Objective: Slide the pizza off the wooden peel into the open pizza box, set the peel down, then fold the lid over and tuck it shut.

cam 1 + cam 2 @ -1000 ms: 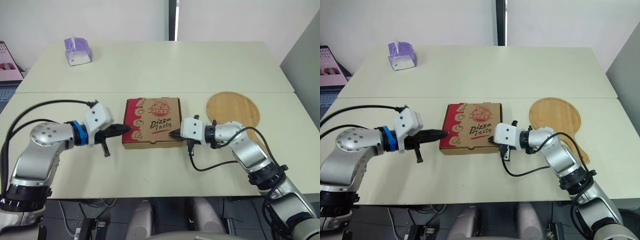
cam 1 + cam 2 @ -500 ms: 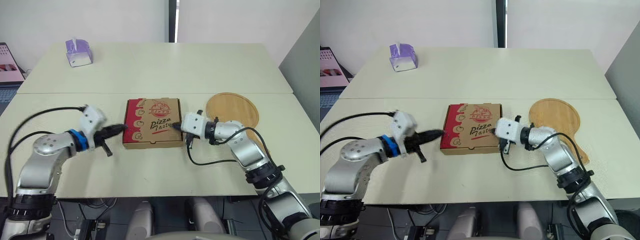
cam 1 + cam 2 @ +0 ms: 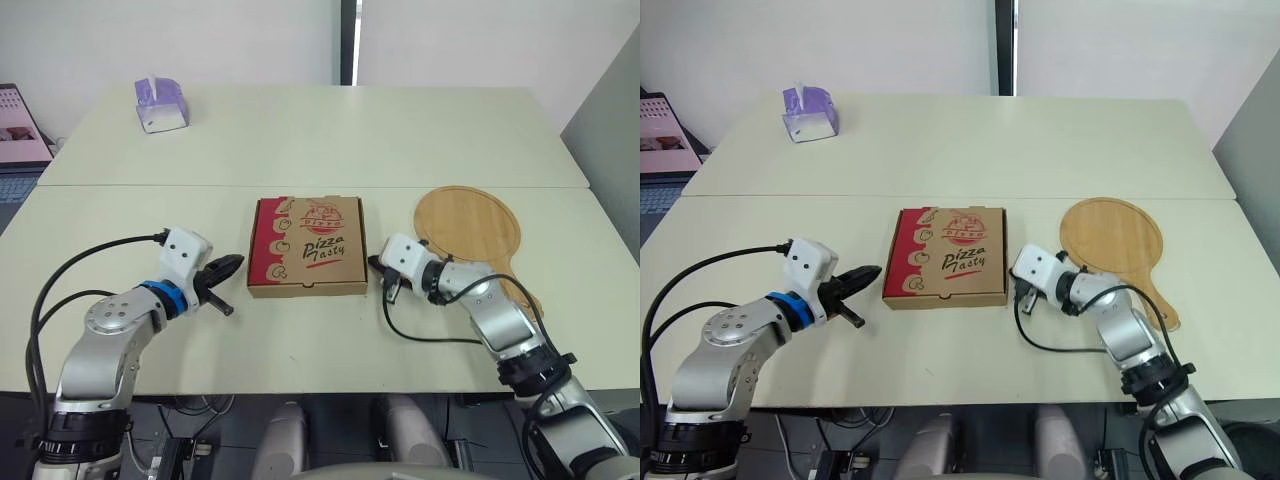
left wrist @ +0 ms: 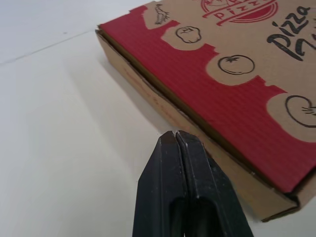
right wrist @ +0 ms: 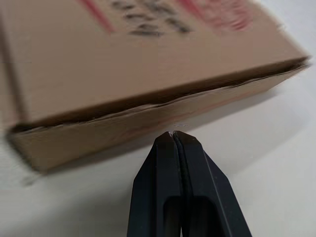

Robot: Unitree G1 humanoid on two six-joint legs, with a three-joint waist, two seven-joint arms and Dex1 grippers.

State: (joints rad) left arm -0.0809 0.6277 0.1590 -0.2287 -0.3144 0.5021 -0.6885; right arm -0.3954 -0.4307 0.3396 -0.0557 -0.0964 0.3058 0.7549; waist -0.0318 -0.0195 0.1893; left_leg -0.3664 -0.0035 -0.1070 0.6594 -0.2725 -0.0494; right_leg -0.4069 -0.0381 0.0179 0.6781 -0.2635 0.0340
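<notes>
The pizza box [image 3: 306, 245] lies closed on the table, its brown lid printed in black with "Pizza Tasty". The round wooden peel [image 3: 468, 225] rests flat on the table to the box's right, bare. My left gripper [image 3: 235, 262] is shut and hangs a short way off the box's left side, touching nothing; its tips [image 4: 175, 134] point at the red edge of the pizza box [image 4: 232, 89]. My right gripper [image 3: 374, 262] is shut just off the box's right side, with its tips [image 5: 173, 134] facing the side wall of the pizza box [image 5: 148, 64].
A purple tissue box [image 3: 159, 103] stands at the far left of the back table. A seam [image 3: 300, 186] between the two tables runs just behind the pizza box. A screen [image 3: 18, 125] sits past the left edge.
Both grippers have drawn back from the box's sides, the left one leftward and the right one rightward. The box has stayed closed in place.
</notes>
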